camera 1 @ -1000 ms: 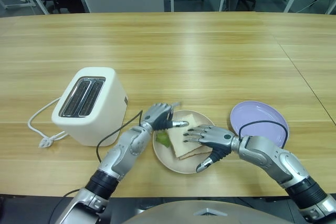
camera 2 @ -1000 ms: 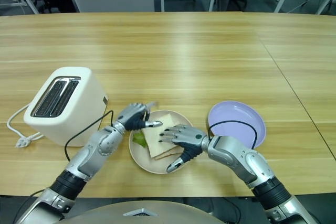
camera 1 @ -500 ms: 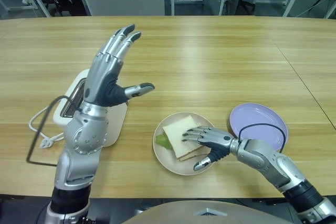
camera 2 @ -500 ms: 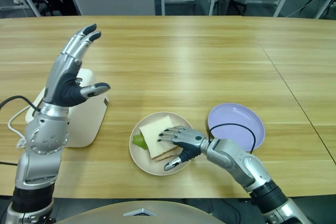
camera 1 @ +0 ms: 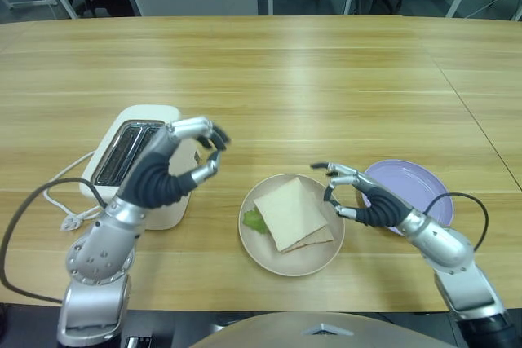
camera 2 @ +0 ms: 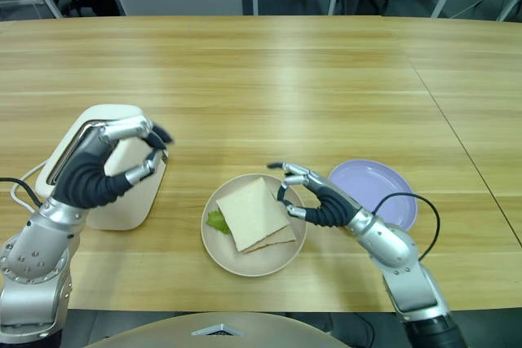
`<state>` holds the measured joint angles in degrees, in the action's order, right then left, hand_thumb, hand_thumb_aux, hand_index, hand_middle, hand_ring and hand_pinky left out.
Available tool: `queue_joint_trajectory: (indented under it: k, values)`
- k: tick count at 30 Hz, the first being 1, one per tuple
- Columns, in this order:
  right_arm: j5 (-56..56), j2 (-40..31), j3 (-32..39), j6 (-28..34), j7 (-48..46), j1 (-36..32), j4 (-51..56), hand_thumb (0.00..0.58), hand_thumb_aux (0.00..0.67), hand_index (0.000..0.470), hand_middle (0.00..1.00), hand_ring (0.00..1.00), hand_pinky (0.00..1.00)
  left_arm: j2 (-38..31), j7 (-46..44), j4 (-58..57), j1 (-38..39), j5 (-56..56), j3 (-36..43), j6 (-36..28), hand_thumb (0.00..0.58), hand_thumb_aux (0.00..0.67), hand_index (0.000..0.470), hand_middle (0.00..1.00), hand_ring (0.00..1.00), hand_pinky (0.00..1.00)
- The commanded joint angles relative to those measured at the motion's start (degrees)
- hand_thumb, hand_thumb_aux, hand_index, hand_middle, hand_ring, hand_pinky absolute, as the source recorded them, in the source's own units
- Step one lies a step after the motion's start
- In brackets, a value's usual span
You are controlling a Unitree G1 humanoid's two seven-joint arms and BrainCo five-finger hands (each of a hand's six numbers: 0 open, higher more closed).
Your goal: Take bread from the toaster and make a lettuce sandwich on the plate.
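**Both hands raised, sandwich assembled on the plate**

On the bench (camera 1: 269, 79), the sandwich (camera 1: 289, 213) lies on the beige plate (camera 1: 294, 265), with lettuce (camera 1: 254, 220) protruding at its left edge. The left hand (camera 1: 163, 178) is held over the toaster (camera 1: 155, 116), its fingers (camera 1: 196, 126) curled toward the thumb and empty. The left eye view exposes the toaster slots (camera 1: 122, 152) beside this hand; in the right eye view the hand overlaps them. The right hand (camera 2: 330, 204) hangs between the sandwich and the purple plate (camera 2: 383, 185), fingers loosely curled around nothing.
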<state>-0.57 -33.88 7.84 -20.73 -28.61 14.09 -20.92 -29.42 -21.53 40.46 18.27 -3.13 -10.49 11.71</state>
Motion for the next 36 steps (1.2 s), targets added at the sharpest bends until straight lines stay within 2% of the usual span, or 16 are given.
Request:
queue_joint_trajectory:
  k: [1, 6, 13, 21, 30, 36]
  values:
    - [2.5, -4.7, -0.8, 0.2, -5.6, 4.8, -3.7, 0.580, 0.670, 0.460, 1.00, 1.00, 1.00, -4.5, -7.9, -2.9, 6.1, -0.7, 0.6, 4.8, 0.580, 0.670, 0.460, 1.00, 1.00, 1.00]
    - [-5.1, -10.1, 0.6, -3.7, -8.5, 11.4, -4.4, 0.580, 0.670, 0.460, 1.00, 1.00, 1.00, -11.3, -15.3, -8.5, 14.5, 6.6, 5.9, 12.8, 0.580, 0.670, 0.460, 1.00, 1.00, 1.00]
    - [-16.4, -11.0, 4.5, -6.9, -7.8, 15.9, -4.2, 0.580, 0.670, 0.460, 1.00, 1.00, 1.00, -13.6, -16.9, -14.6, 15.1, 17.1, 13.7, 14.7, 0.580, 0.670, 0.460, 1.00, 1.00, 1.00]
    - [-31.2, -8.1, 10.1, -8.0, -4.2, 12.4, 0.9, 0.580, 0.670, 0.460, 1.00, 1.00, 1.00, -11.6, -14.8, -20.3, 7.9, 32.6, 23.0, 14.4, 0.580, 0.670, 0.460, 1.00, 1.00, 1.00]
    - [-40.3, -2.8, 16.7, -7.1, -0.2, 5.9, 8.3, 0.580, 0.670, 0.460, 1.00, 1.00, 1.00, -9.2, -14.8, -28.6, 0.4, 40.8, 32.4, 13.0, 0.580, 0.670, 0.460, 1.00, 1.00, 1.00]
    - [-44.1, 1.4, 18.8, -5.5, 3.8, -1.9, 14.7, 0.580, 0.670, 0.460, 1.00, 1.00, 1.00, -7.3, -11.4, -34.8, -5.7, 43.0, 34.8, 12.7, 0.580, 0.670, 0.460, 1.00, 1.00, 1.00]
